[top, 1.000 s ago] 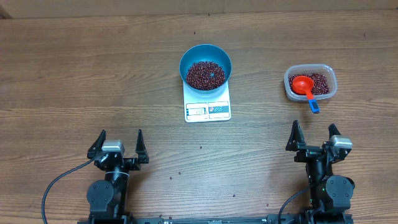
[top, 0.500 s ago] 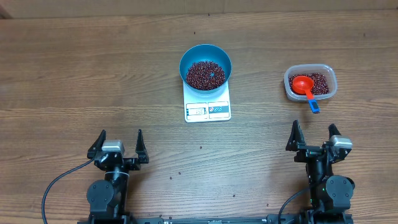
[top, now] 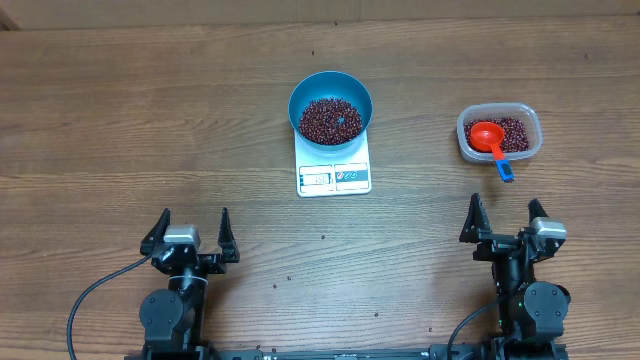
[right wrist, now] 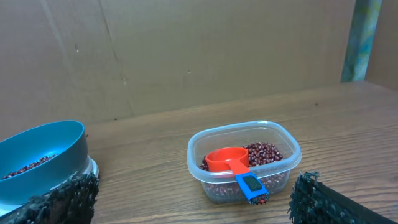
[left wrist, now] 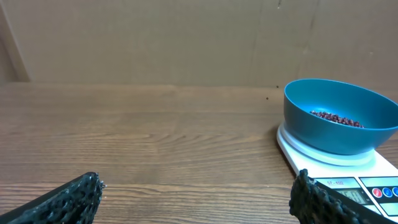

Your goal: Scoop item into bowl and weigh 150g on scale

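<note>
A blue bowl point(top: 331, 106) stands on the white scale point(top: 334, 175) at the table's middle, holding a layer of dark red beans point(top: 331, 118). More beans point(top: 515, 131) fill a clear plastic tub point(top: 499, 133) at the right, with a red scoop point(top: 489, 138) resting in it, its blue handle tip over the front rim. My left gripper point(top: 189, 228) is open near the front left edge, nothing between its fingers. Open too, the right gripper point(top: 508, 220) sits at the front right, a short way in front of the tub point(right wrist: 245, 161). The left wrist view shows the bowl point(left wrist: 339, 115) on the scale point(left wrist: 329, 163).
A few stray beans point(top: 290, 280) lie scattered on the wooden table between the two arm bases. A brown cardboard wall point(left wrist: 186, 37) closes off the far side. A black cable point(top: 90, 300) loops at the front left by the left arm base.
</note>
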{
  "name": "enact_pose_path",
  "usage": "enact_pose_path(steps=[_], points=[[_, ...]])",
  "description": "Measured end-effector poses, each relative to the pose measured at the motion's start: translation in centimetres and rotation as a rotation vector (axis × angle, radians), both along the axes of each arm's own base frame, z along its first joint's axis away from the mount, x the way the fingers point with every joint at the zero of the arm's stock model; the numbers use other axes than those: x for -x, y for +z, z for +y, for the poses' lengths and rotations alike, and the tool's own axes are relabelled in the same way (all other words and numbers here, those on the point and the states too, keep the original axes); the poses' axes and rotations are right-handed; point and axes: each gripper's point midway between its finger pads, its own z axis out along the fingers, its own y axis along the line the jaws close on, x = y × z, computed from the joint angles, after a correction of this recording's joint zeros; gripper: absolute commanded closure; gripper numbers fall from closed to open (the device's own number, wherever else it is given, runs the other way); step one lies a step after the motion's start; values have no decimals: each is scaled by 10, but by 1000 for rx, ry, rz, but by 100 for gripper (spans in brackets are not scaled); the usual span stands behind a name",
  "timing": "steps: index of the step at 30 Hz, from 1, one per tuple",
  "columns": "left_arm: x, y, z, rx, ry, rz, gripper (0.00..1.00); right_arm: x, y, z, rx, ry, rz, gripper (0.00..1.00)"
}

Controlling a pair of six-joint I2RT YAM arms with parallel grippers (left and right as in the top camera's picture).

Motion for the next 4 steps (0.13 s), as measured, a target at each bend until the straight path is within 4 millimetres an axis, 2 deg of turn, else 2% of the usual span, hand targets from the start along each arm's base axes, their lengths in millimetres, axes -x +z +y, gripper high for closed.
enact_pose_path(steps=[4], points=[[0, 0, 0, 0, 0, 0, 0, 0, 0, 0, 0, 0, 0, 0]])
